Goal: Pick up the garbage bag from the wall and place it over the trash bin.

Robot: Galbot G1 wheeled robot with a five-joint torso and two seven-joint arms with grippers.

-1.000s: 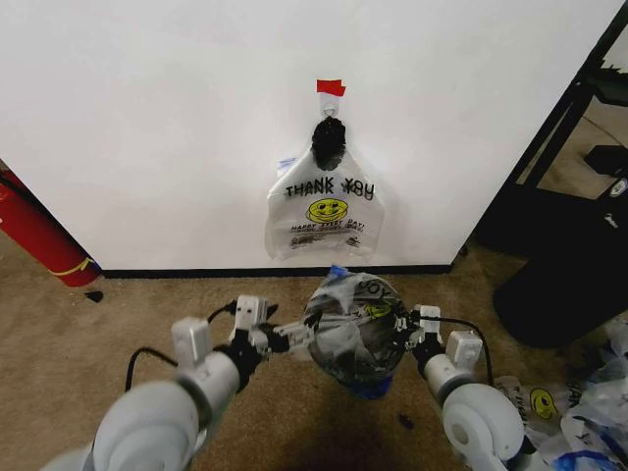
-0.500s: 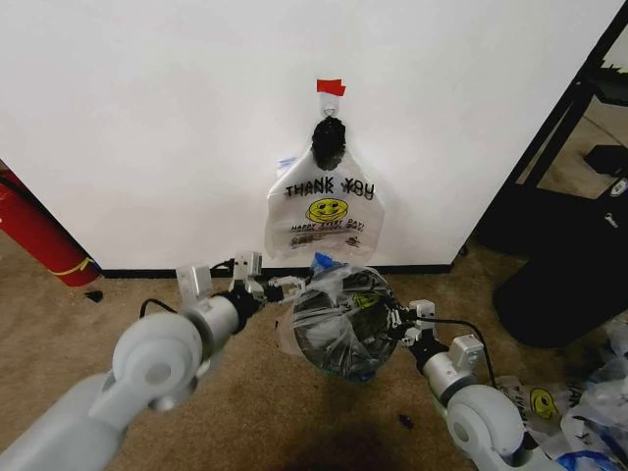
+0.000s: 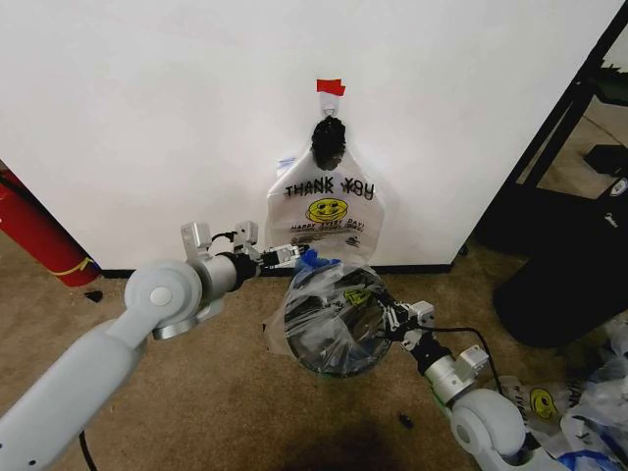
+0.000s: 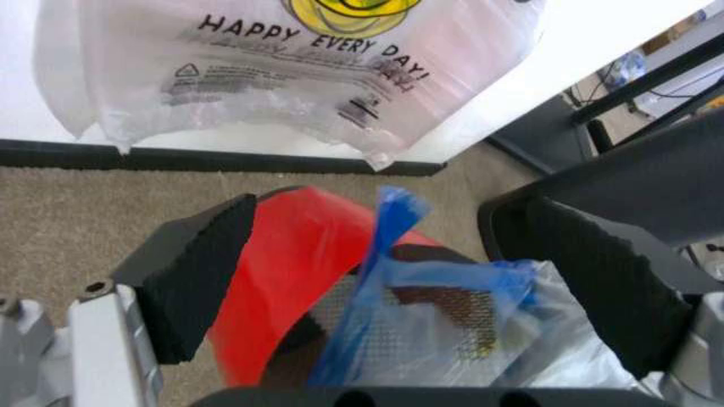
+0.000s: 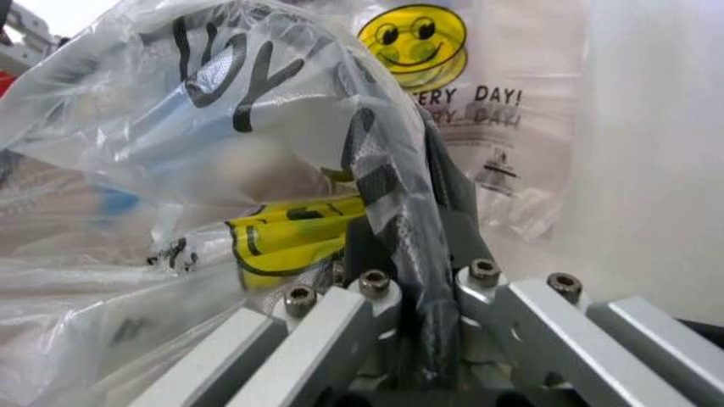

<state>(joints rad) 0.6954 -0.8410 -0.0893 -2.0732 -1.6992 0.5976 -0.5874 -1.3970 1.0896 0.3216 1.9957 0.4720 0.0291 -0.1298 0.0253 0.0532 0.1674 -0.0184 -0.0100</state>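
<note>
Since the earlier frame the left arm moved toward the wall [image 3: 147, 118], the bin staying roughly where it was, just under the spare bag hanging on the hook [image 3: 327, 211].

Step in hand, as I read it: stretching the garbage bag [image 3: 329, 319] over the trash bin [image 3: 339, 339]. Film already drapes the mesh rim, so mostly done; next move probably calls for tugging each side down evenly without tipping the bin.

Left gripper [image 3: 290, 257], centre-left of the head view, sits at the bin's far-left rim. Wrist cam shows its pads [image 4: 192, 280] apart, a blue handle strip [image 4: 379, 280] standing loose between them, not pinched.

Right gripper [image 3: 390, 316], right of centre: clamped on a bunched fold of bag [image 5: 391, 212].

Head view gives the overall layout. Left wrist adds the red base [image 4: 300, 280] and mesh under the film. Right wrist adds the pinch itself, plus the smiley print [image 5: 283, 237] crumpled beside the jaws.
</note>
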